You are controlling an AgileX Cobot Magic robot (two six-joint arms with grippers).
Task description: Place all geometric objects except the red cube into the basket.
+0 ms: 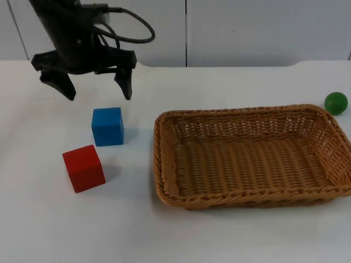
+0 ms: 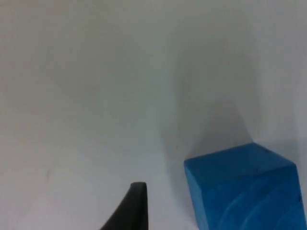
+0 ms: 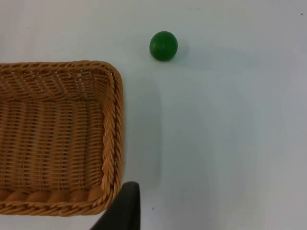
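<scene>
Left gripper (image 1: pixel 99 90) hovering with fingers spread, empty, above blue cube (image 1: pixel 107 126) near table's left edge | lowering squarely, straddling cube, avoiding red cube (image 1: pixel 83 167) | basket (image 1: pixel 164 164) empty | right arm waiting

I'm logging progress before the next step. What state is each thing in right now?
Blue cube: on the table, not gripped, left of the basket.
Red cube: on the table, untouched, in front of the blue cube.
Green ball: on the table, outside the basket's far right corner.
Basket: upright, nothing in it.
Left claw: open, above the table behind the blue cube.
</scene>
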